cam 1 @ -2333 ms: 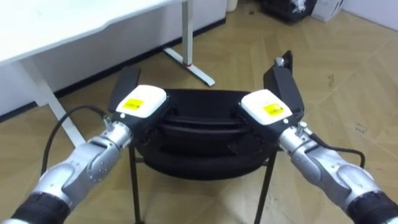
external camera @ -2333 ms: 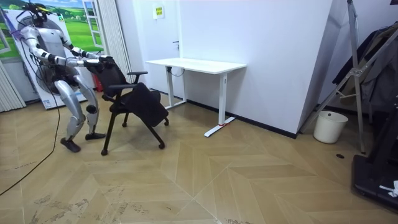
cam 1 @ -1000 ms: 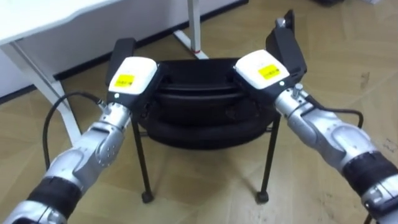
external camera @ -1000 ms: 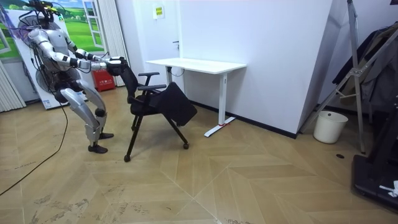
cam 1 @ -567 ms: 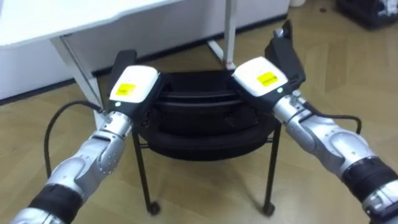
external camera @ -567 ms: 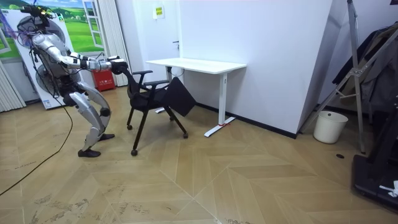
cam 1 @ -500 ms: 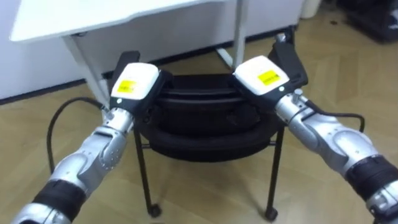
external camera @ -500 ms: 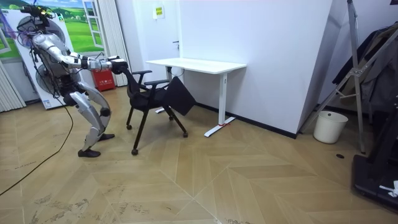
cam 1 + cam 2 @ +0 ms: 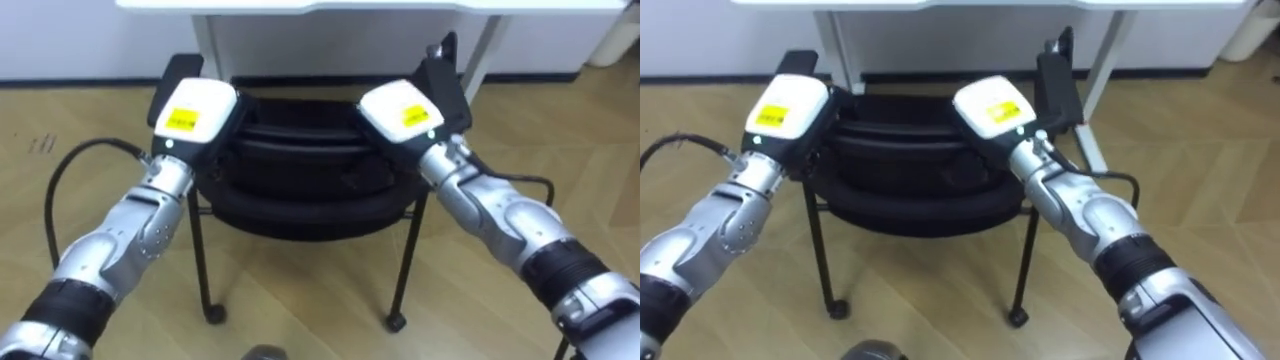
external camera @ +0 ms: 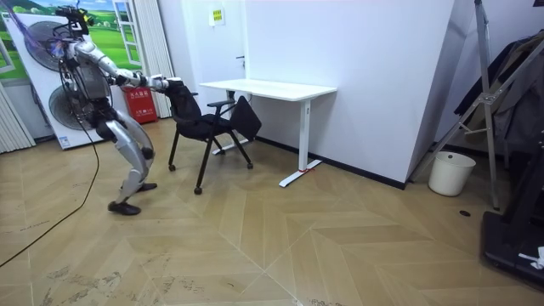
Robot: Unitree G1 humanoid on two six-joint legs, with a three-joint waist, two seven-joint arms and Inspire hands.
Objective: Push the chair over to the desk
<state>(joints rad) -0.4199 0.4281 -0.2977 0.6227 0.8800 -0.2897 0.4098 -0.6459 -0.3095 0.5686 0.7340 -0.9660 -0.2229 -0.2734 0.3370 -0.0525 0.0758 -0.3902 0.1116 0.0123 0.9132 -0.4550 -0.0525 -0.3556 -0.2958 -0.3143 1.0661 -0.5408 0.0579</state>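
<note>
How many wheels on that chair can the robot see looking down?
2: a left wheel and a right wheel under the near legs of the chair. Any farther ones may be hidden beneath it.

1. The chair (image 9: 300, 190) is matt black; its back looks like soft padding, its thin legs like dark painted metal.
2. The left hand (image 9: 190, 115) and right hand (image 9: 403, 112) have backs of smooth, glossy white plastic.
3. The floor (image 9: 300, 300) is wood parquet with a faint sheen.
4. The tabletop (image 9: 350, 4) is smooth and white.
</note>
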